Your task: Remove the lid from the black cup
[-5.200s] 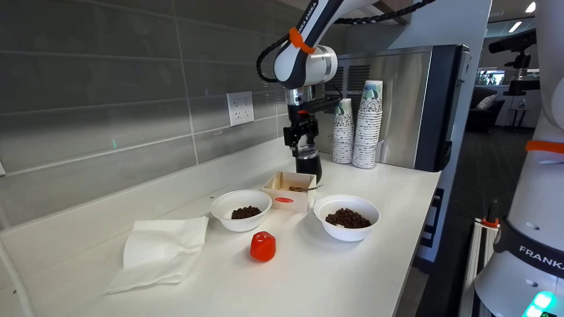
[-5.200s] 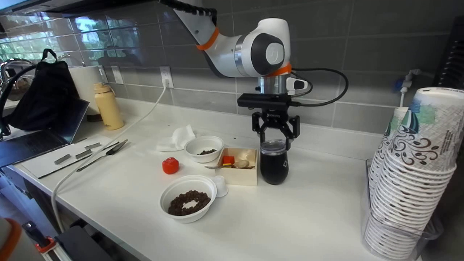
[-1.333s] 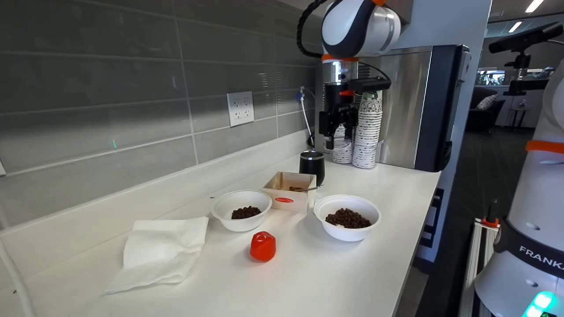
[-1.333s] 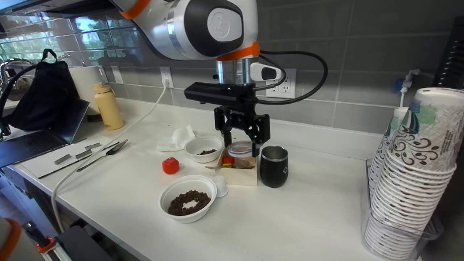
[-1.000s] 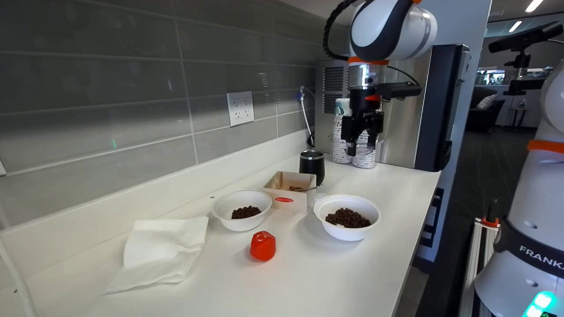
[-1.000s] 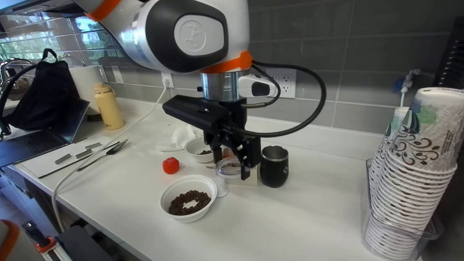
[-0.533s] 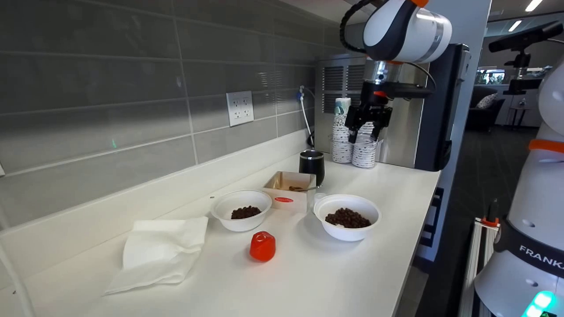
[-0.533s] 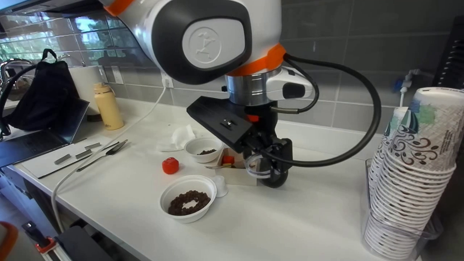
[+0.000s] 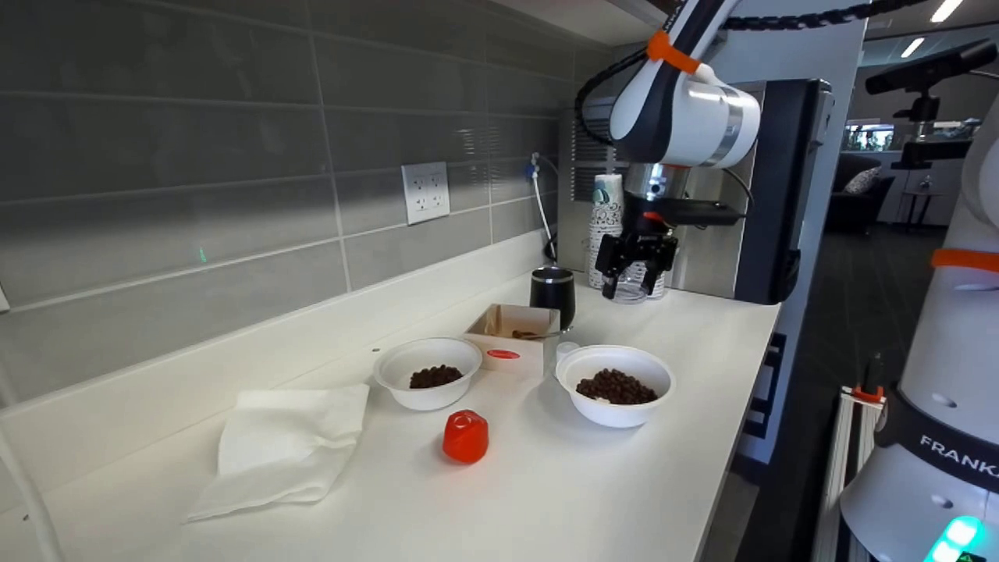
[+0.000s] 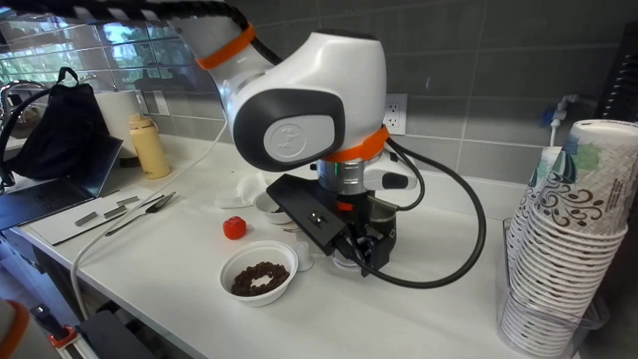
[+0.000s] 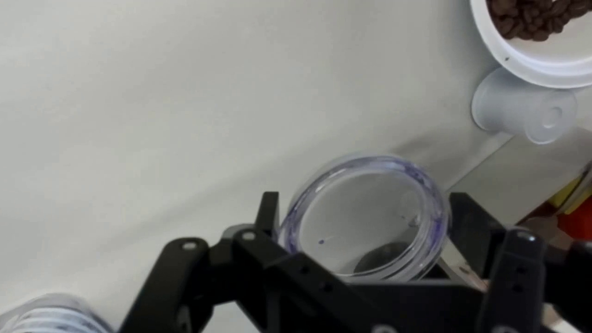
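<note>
Black two-fingered gripper (image 11: 365, 215), wrist view: jaws clamped on a clear round plastic lid (image 11: 360, 206), pressed to its edge at 9 and 3 o'clock. Lid held above the white counter (image 9: 546, 499). From the lid, 12 being top of frame: white round bowl (image 11: 518, 67) of brown pellets (image 11: 532, 18) between 1 and 2; small frosted-white cup (image 11: 508, 104) just beside that bowl's rim, at 2.

In an exterior view, short black cylindrical cup (image 9: 552, 300) with silver rim, upright, mouth uncovered, at 9 o'clock from the lid, apart from it. Bearings from the black cup: pale wooden box (image 9: 531, 360) between 7 and 8, close by, thin metal handle (image 9: 552, 334) jutting over its wall; pellet bowl at 5; second white bowl (image 9: 429, 399), smaller heap of pellets, at 8; red faceted round object (image 9: 466, 439) at 7; white folded napkin (image 9: 293, 437) at 8, farther out.

In an exterior view, tall stacks of white patterned paper cups (image 10: 573, 249) at 3 o'clock from the gripper, well apart. There the black cup is part hidden behind the gripper; only a strip of lid shows beneath.
</note>
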